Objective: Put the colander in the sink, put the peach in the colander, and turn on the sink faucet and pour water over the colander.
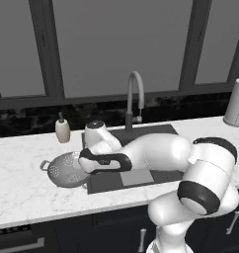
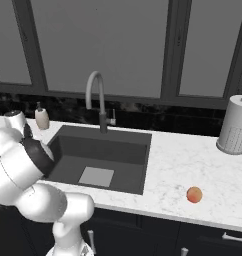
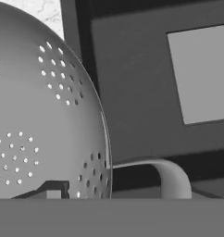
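Grabbing the colander [image 1: 67,170] is the step now. It sits on the counter [image 1: 22,183], just left of the sink [image 2: 100,150]. The gripper [image 3: 53,190] is at its rim, and whether it grips cannot be told. A firm pinch and level lift would work best.

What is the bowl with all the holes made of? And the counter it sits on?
The colander looks like metal: smooth, matte grey, thin-walled with punched holes and a bent loop handle. The counter looks like polished marble or stone, white with faint grey veins, though it may be an imitation.
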{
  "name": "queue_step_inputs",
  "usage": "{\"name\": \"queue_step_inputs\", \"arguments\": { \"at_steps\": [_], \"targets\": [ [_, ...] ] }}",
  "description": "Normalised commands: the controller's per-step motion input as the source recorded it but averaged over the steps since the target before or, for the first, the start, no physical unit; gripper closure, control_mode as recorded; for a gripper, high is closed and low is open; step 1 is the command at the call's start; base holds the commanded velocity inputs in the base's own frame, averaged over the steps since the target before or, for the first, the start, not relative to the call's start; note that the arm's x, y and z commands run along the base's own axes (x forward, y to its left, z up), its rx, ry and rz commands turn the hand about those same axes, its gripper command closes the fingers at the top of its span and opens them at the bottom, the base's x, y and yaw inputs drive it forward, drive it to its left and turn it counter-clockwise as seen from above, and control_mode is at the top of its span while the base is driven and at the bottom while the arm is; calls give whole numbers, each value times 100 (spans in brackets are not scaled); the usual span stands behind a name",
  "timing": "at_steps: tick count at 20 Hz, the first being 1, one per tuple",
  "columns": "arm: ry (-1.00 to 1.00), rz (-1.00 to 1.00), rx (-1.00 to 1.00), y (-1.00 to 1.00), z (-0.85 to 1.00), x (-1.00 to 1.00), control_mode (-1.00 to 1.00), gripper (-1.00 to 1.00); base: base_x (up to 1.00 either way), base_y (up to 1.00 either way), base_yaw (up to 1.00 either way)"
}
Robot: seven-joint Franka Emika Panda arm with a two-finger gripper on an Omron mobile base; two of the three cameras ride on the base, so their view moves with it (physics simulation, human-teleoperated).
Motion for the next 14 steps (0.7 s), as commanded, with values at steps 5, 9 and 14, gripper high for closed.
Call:
{"name": "queue_step_inputs", "arguments": {
  "at_steps": [5,9,14],
  "targets": [
    [0,-10,3,-88,8,-10,-100,100,0,0,0],
    [0,-9,6,-94,16,0,-100,100,0,0,0],
    [3,-14,2,-90,22,0,-100,100,0,0,0]
  ]
}}
